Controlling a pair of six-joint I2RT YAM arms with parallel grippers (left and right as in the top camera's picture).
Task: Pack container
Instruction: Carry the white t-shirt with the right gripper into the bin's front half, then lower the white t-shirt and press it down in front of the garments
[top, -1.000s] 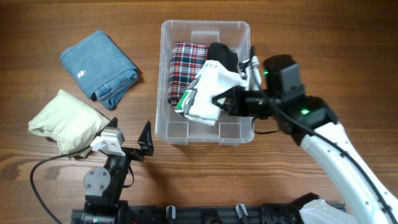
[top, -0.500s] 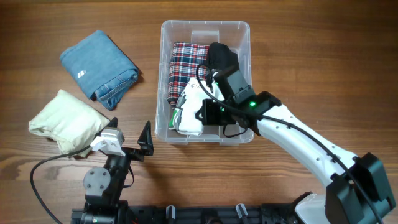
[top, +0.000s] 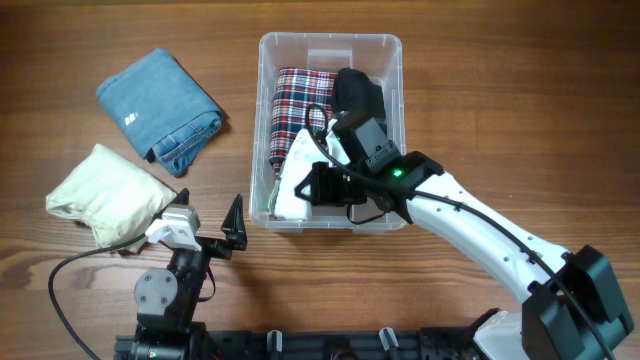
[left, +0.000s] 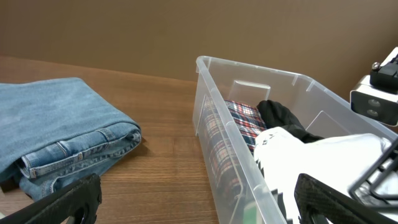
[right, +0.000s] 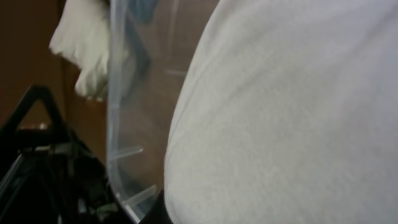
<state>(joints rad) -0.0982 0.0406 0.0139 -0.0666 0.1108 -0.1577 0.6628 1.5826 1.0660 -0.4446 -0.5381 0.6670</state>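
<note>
The clear container (top: 330, 38) stands mid-table and holds a folded plaid cloth (top: 300, 95) and a black garment (top: 358, 92). My right gripper (top: 318, 187) is about rim height at the container's near end, shut on a white garment (top: 290, 185) that rests against the near left wall. The white garment (right: 292, 112) fills the right wrist view, next to the container wall (right: 118, 124). My left gripper (top: 210, 225) is open and empty, near the front edge, left of the container. The left wrist view shows the container (left: 249, 67), the plaid cloth (left: 242, 118) and the white garment (left: 323, 155).
Folded blue jeans (top: 160, 108) lie at the back left and also show in the left wrist view (left: 56, 124). A cream cloth bundle (top: 105, 195) lies at the front left, just left of my left gripper. The right arm reaches in from the front right.
My right gripper has carried the white garment left and down, from above the container's near right part into its near left corner. The left arm has not moved.
</note>
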